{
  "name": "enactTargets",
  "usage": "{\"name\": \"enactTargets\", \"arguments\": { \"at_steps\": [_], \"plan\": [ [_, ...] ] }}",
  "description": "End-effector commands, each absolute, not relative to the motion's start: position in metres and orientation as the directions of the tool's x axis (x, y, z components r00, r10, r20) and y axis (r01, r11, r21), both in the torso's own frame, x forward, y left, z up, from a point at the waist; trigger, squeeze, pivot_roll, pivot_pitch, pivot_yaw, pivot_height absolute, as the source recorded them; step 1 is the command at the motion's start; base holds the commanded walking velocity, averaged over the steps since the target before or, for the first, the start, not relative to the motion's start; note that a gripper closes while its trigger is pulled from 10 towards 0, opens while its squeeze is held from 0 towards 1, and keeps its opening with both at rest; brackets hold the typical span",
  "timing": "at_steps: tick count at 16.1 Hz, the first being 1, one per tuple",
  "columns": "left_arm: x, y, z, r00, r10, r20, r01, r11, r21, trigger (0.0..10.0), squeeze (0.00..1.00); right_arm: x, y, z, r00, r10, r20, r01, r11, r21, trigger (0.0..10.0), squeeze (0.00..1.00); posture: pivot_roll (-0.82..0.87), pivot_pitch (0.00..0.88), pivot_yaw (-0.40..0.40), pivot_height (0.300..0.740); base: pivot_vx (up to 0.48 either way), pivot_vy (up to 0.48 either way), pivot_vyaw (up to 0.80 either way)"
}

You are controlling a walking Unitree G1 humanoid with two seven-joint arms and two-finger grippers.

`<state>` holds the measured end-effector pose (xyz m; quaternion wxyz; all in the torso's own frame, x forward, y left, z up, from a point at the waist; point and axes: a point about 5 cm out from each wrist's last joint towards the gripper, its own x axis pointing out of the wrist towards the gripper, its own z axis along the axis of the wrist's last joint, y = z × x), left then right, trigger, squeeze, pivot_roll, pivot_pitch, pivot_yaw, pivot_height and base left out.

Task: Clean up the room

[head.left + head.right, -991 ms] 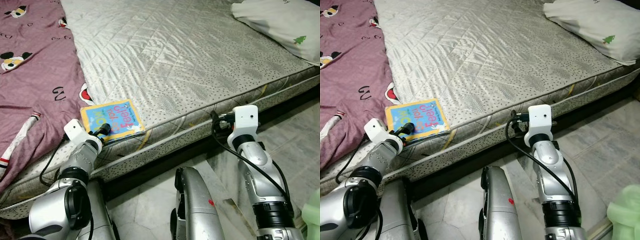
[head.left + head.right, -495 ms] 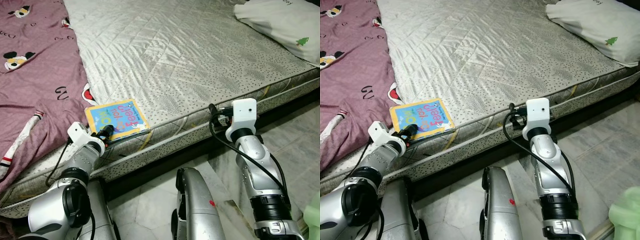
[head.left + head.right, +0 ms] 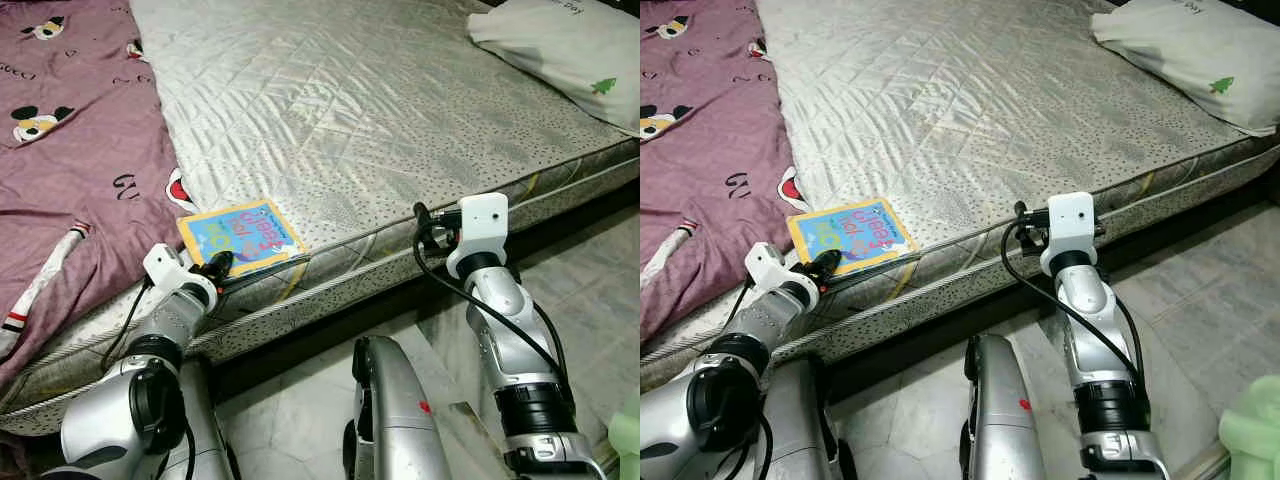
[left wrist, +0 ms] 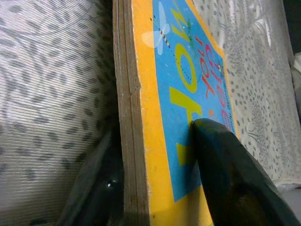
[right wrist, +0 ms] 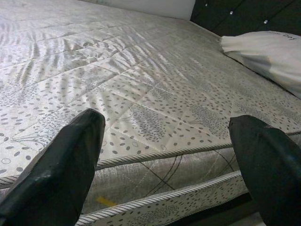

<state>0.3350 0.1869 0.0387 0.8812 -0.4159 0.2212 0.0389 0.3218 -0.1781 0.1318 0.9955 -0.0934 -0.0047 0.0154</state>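
One children's board book [image 3: 243,236] with a yellow border and a blue cover lies flat at the near edge of the bare quilted mattress [image 3: 380,110], its nearest corner over the piped seam. The left gripper [image 3: 218,266] has that corner clamped: in the left wrist view one black finger [image 4: 230,179] presses on the printed cover and the other sits under the stacked page edges, so the fingers are closed on the book's thickness. From the book, a purple blanket [image 3: 70,160] printed with cartoon mice spreads away toward ten o'clock, its edge lying just beside the book's far left side, and a white pillow [image 3: 570,50] with a small green tree mark rests well apart toward two o'clock, at the mattress's far right corner. The right gripper [image 5: 169,155] hangs in front of the mattress edge at about three o'clock from the book, well apart from it, its two black fingers spread wide with nothing between them. Below the mattress side runs a pale tiled floor [image 3: 590,290], and a pale green object [image 3: 1252,425] shows at the frame's lower right corner, too cropped to identify.
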Motion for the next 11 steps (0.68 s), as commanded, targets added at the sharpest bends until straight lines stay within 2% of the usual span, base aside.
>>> {"name": "enactTargets", "arguments": {
  "at_steps": [1, 5, 11],
  "plan": [
    [0.334, 0.179, 0.036, 0.884, -0.142, -0.446, -0.258, 0.647, -0.717, 0.0, 0.0, 0.324, -0.176, 0.133, 0.999, 0.04, 0.009, -0.038, 0.981, -0.189, 10.0, 0.0, -0.26, 0.018, -0.048, 0.502, 0.0, 0.0, 0.0],
    [0.336, 0.183, 0.038, 0.893, -0.096, -0.44, -0.268, 0.671, -0.691, 0.0, 0.0, 0.328, -0.17, 0.133, 0.998, 0.059, 0.013, -0.055, 0.98, -0.189, 10.0, 0.0, -0.24, 0.011, -0.051, 0.502, 0.0, 0.0, 0.0],
    [0.344, 0.195, 0.053, 0.936, 0.022, -0.351, -0.203, 0.85, -0.486, 0.0, 0.0, 0.332, -0.159, 0.128, 0.997, 0.073, 0.018, -0.069, 0.984, -0.163, 10.0, 0.0, -0.21, 0.0, -0.034, 0.502, 0.0, 0.0, 0.0]
  ]
}}
